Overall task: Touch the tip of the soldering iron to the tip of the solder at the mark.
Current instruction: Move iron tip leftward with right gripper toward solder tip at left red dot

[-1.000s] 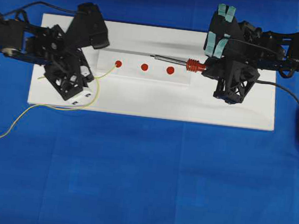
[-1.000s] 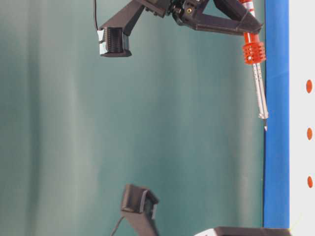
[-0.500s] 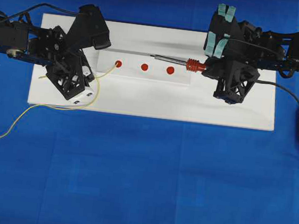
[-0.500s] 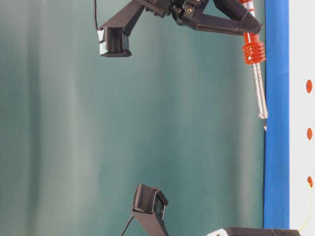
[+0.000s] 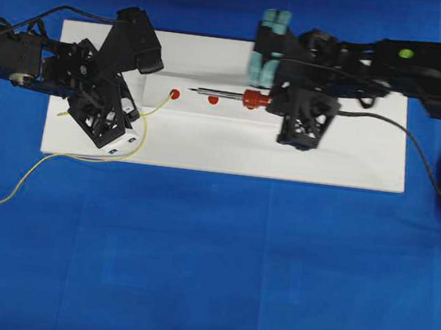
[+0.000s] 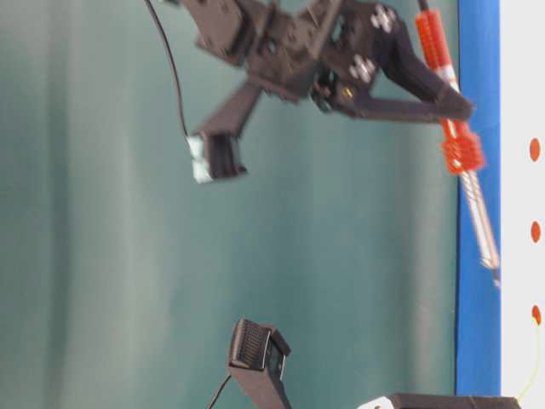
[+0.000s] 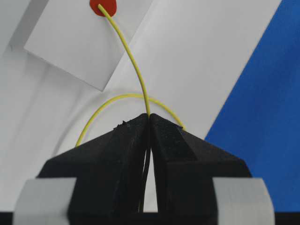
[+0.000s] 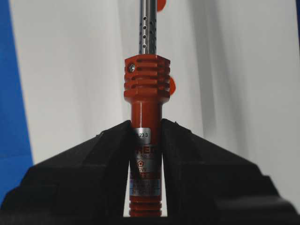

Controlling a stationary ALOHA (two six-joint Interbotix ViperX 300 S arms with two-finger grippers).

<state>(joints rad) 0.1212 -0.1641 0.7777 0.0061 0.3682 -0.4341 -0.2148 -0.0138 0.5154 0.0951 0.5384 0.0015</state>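
Note:
The solder (image 7: 136, 65), a thin yellow wire, runs from my shut left gripper (image 7: 149, 116) up to the red mark (image 7: 102, 7), where its free end rests. Overhead, the left gripper (image 5: 136, 115) sits just left of that mark (image 5: 174, 94). My right gripper (image 8: 146, 124) is shut on the orange-red handle of the soldering iron (image 8: 146, 84). The iron (image 5: 243, 98) points left, and its dark tip stops a little to the right of the mark, apart from the solder (image 5: 157, 107). From table level the iron (image 6: 464, 153) slants down towards the board.
A white board (image 5: 347, 162) carries a raised white strip (image 5: 234, 113) with two more red dots (image 5: 213, 100). The solder's slack loops off the board onto the blue cloth (image 5: 211, 258) at the left. The iron's black cord (image 5: 427, 155) trails right.
My right arm has swung left with the soldering iron, bringing its tip from beside the middle dot to just short of the left mark. The left gripper has barely shifted.

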